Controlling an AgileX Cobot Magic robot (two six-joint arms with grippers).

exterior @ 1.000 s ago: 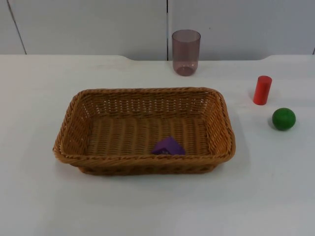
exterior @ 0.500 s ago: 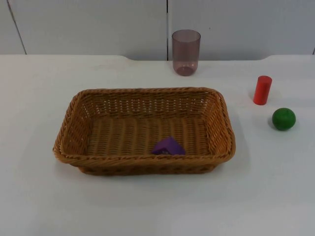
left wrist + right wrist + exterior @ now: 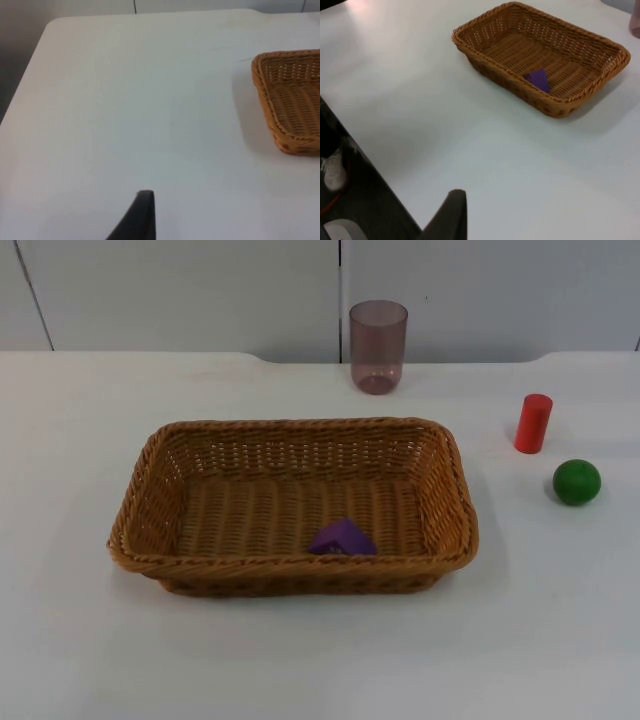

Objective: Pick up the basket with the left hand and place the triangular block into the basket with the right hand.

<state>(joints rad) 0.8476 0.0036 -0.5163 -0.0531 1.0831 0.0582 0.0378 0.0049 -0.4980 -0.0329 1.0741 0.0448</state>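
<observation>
Bright, even overhead light; soft shadow beside the basket (image 3: 300,505); no glare.

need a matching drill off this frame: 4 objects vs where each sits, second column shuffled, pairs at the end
Things:
1. triangular block
2. cup
3. red cylinder
4. green ball

Places:
A. upright, between the ball and the partition wall
B. in the basket, by its near wall
C. on the table right of the basket, nearest its front edge
D. behind the basket, by the wall

Pairs: 1-B, 2-D, 3-A, 4-C
</observation>
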